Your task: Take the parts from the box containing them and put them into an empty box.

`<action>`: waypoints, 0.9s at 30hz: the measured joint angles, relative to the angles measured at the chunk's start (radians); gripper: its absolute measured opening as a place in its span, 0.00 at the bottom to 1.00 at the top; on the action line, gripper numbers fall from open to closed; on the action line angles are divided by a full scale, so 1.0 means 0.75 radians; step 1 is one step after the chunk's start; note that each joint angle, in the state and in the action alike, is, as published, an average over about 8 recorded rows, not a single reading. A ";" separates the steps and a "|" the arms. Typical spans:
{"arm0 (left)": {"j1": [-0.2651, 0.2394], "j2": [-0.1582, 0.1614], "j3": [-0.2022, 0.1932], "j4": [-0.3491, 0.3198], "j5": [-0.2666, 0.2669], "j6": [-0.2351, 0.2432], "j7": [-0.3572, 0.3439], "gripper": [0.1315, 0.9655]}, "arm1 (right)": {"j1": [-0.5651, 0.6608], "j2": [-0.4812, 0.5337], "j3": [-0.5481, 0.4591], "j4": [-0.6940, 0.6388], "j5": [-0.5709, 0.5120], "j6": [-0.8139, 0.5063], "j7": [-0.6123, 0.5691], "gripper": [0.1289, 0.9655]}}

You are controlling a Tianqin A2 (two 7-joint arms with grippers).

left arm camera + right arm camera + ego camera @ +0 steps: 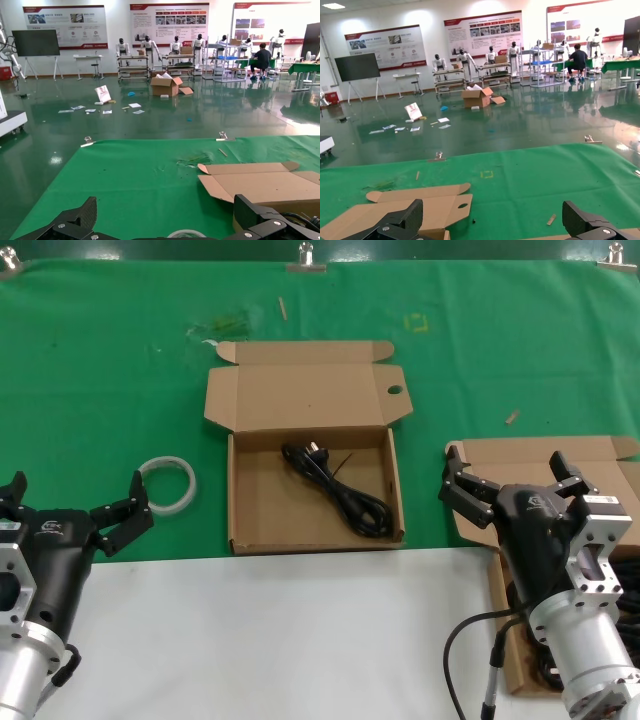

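Below and behind the right gripper (508, 485), whose black fingers (456, 472) stand spread and empty, black power cords (628, 592) lie in the shallow brown cardboard source box (498, 600) on the green counter (100, 390). To their left sits the holed-flap box (310, 400), one cord (337, 490) lying diagonally inside. Left gripper (70, 510) waits spread, farther away
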 joint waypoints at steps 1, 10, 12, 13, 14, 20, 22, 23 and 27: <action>0.000 0.000 0.000 0.000 0.000 0.000 0.000 1.00 | 0.000 0.000 0.000 0.000 0.000 0.000 0.000 1.00; 0.000 0.000 0.000 0.000 0.000 0.000 0.000 1.00 | 0.000 0.000 0.000 0.000 0.000 0.000 0.000 1.00; 0.000 0.000 0.000 0.000 0.000 0.000 0.000 1.00 | 0.000 0.000 0.000 0.000 0.000 0.000 0.000 1.00; 0.000 0.000 0.000 0.000 0.000 0.000 0.000 1.00 | 0.000 0.000 0.000 0.000 0.000 0.000 0.000 1.00; 0.000 0.000 0.000 0.000 0.000 0.000 0.000 1.00 | 0.000 0.000 0.000 0.000 0.000 0.000 0.000 1.00; 0.000 0.000 0.000 0.000 0.000 0.000 0.000 1.00 | 0.000 0.000 0.000 0.000 0.000 0.000 0.000 1.00; 0.000 0.000 0.000 0.000 0.000 0.000 0.000 1.00 | 0.000 0.000 0.000 0.000 0.000 0.000 0.000 1.00; 0.000 0.000 0.000 0.000 0.000 0.000 0.000 1.00 | 0.000 0.000 0.000 0.000 0.000 0.000 0.000 1.00; 0.000 0.000 0.000 0.000 0.000 0.000 0.000 1.00 | 0.000 0.000 0.000 0.000 0.000 0.000 0.000 1.00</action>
